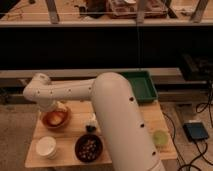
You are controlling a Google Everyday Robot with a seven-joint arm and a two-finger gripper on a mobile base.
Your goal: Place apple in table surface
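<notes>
The orange bowl [53,121] stands at the left of the light wooden table surface [75,136]. A small pale yellow-orange round shape, the apple [56,118], lies in the bowl's hollow. My white arm reaches from the lower right across to the left and bends down at its elbow [39,91]. The gripper [58,110] hangs right over the bowl, just above the apple and partly hidden by the arm. I cannot tell whether it touches the apple.
A white cup [46,147] and a dark bowl of brown nuts [89,148] stand near the front edge. A small dark-and-white object [91,123] sits mid-table. A dark green tray [141,86] is at the back right, and a pale green round thing [160,137] at the right.
</notes>
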